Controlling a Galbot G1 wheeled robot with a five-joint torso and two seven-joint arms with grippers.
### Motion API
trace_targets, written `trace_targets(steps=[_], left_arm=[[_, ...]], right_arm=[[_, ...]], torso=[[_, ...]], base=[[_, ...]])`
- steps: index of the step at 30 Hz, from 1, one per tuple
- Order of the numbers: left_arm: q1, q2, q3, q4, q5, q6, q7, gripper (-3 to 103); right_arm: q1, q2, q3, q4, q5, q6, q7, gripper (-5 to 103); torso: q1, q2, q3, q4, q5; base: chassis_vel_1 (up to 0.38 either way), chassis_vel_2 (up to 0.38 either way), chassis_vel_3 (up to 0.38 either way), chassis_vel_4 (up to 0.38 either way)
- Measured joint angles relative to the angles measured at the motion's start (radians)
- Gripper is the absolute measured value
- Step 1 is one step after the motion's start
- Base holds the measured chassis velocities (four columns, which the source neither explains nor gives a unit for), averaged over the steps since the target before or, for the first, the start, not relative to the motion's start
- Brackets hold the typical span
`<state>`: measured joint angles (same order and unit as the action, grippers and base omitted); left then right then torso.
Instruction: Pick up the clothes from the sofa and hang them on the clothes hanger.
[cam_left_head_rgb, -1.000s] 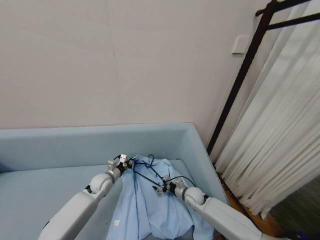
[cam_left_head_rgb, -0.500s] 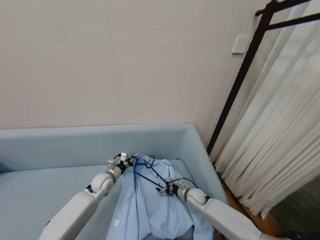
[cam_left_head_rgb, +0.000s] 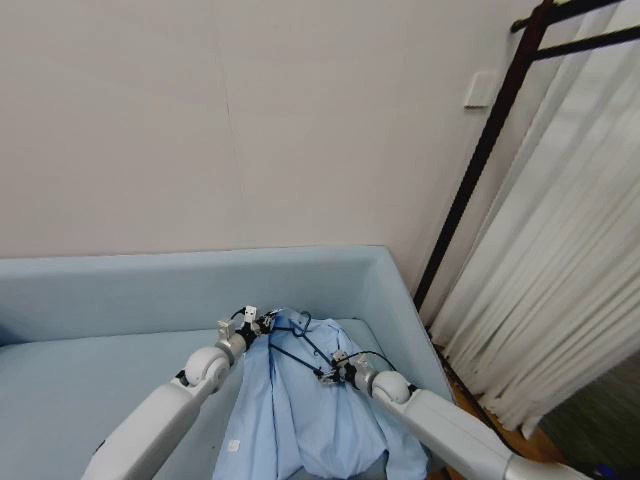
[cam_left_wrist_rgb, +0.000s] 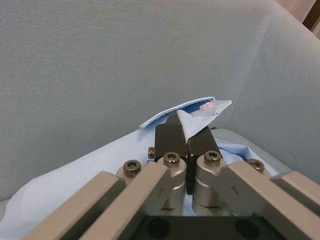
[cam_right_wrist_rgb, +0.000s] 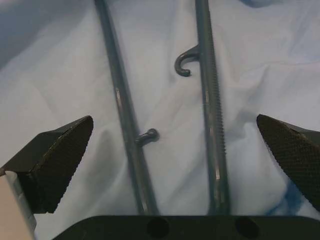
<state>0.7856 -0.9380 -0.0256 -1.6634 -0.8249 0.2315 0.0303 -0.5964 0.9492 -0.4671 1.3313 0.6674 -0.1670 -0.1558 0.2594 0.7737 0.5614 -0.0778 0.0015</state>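
left end effector (cam_left_wrist_rgb: 186, 132) clamped on shirt collar (cam_left_wrist_rgb: 186, 107), arm outstretched; right end effector (cam_right_wrist_rgb: 177, 134) spread wide over hanger (cam_right_wrist_rgb: 210, 125).

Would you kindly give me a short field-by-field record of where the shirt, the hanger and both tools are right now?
Garment: light blue shirt spread on the sofa seat, near its right corner
Hanger: dark hanger lying on the shirt
Left tool: left tool shut on the shirt's top edge
Right tool: right tool open, fingers either side of the hanger's two bars
Rack: dark clothes rack right of the sofa, before a white curtain
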Motion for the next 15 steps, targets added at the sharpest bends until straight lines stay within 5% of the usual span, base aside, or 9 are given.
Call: trace_targets(steps=[15], left_arm=[[0.01, 0.013, -0.012, -0.006, 0.0, -0.002, 0.018, 0]], right_arm=[[-0.031, -0.023, 0.016, 0.022, 0.035, -0.024, 0.018, 100]], torso=[[0.0, 0.0, 0.0, -0.0001, 0.0]], base=[[0.0, 0.0, 0.0, 0.0]])
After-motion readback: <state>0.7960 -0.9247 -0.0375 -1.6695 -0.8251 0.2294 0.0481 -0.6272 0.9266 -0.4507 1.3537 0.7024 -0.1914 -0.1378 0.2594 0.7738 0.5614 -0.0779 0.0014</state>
